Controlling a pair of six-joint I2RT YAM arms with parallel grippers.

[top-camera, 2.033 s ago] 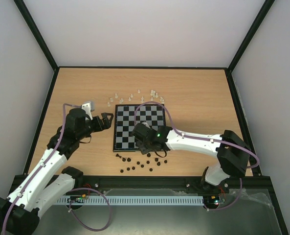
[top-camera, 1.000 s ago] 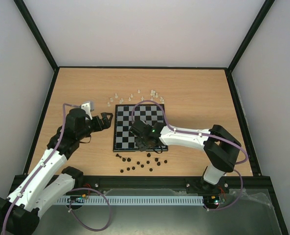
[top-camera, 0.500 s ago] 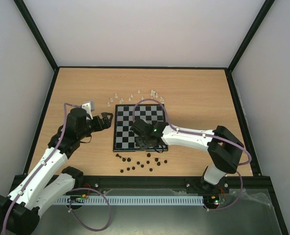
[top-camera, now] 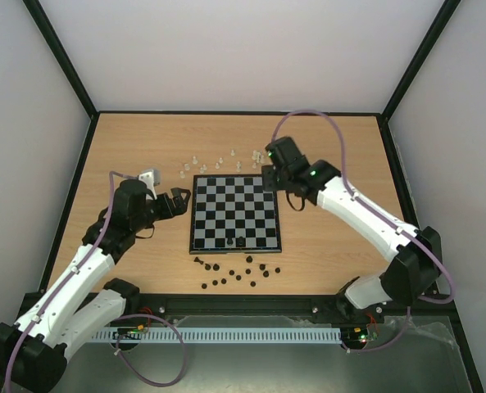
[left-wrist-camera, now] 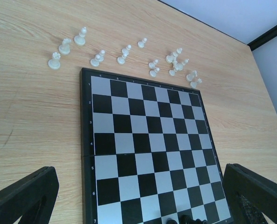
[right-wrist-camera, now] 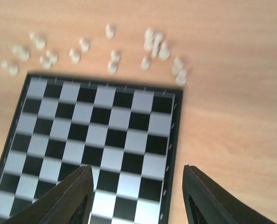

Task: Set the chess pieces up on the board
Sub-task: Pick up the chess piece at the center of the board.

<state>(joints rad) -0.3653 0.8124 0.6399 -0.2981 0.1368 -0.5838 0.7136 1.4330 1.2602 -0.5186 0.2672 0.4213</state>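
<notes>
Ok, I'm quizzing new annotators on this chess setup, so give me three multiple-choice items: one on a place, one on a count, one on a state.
1. Where do the white pieces lie?
A) on the table, past the far edge of the board
B) on the nearest row of squares
C) on the centre squares

2. How many dark pieces stand on the board?
A) none
B) two
C) sixteen

3. How is the left claw?
A) shut on a pawn
B) shut, empty
C) open, empty

Answers:
1 A, they are scattered on the wood beyond the board.
2 B, a pair stands on its nearest row.
3 C, its fingers are spread with nothing between them.
</notes>
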